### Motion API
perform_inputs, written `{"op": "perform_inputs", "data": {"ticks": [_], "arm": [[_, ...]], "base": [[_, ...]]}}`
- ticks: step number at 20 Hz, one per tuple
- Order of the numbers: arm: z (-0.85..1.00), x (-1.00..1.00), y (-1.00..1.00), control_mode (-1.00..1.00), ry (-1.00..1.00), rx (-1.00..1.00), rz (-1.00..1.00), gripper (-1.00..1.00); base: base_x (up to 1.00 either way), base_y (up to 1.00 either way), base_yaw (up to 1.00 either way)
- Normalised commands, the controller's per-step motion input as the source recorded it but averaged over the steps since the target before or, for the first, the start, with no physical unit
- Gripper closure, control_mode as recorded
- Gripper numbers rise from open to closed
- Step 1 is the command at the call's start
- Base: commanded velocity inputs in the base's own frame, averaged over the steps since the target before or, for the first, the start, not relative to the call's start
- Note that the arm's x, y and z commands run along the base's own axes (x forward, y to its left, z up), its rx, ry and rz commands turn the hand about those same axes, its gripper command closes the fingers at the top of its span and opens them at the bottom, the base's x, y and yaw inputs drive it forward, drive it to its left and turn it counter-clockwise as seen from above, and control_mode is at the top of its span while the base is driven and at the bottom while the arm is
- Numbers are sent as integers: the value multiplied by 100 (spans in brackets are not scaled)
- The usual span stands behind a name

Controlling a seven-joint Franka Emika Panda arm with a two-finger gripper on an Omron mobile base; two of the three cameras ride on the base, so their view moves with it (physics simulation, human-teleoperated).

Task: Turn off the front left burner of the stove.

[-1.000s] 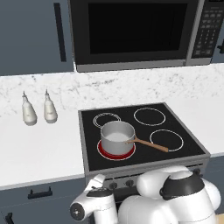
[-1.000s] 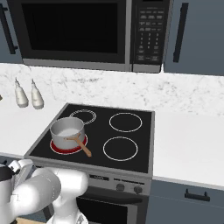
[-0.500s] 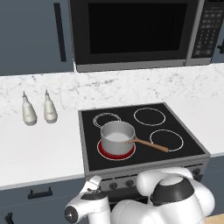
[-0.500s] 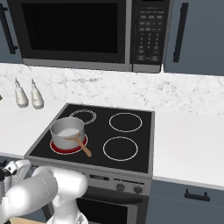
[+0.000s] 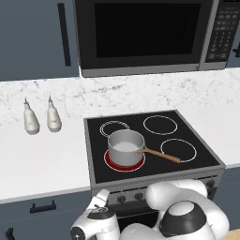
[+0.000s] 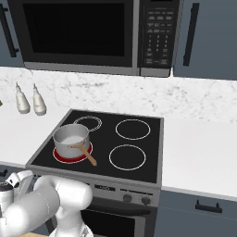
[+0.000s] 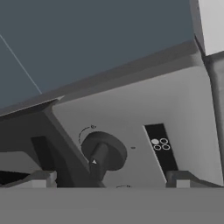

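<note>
Front left burner (image 5: 123,162) glowing red on the black glass top of the stove (image 5: 187,164), nearest the left front corner; seen likewise in the right base view (image 6: 73,153). Steel saucepan (image 5: 125,147) seated on the glowing ring, wooden handle (image 5: 161,155) angled out to the right across the glass. Other three rings outlined in white, unlit.

Gripper (image 7: 107,181) low at the stove's grey front panel (image 7: 144,109), below the cooktop edge. Fingers (image 7: 40,180) spread wide, nothing between them. Dark round knob (image 7: 104,153) directly ahead, centred in the gap, slightly nearer the left tip; contact not discernible. Small black burner diagram (image 7: 160,145) just beside the knob, one dot filled white.

Two white bottles (image 5: 41,117) on the counter left of the stove. Microwave (image 5: 140,33) mounted above.
</note>
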Motion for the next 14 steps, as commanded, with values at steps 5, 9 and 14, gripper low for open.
{"op": "perform_inputs", "data": {"ticks": [5,9,14], "arm": [[-2,6,-10,-100,-4,0,2,-100],[0,10,0,-100,0,0,0,-100],[-12,3,0,-100,0,0,0,-100]], "base": [[0,0,0],[0,0,0],[0,0,0]]}}
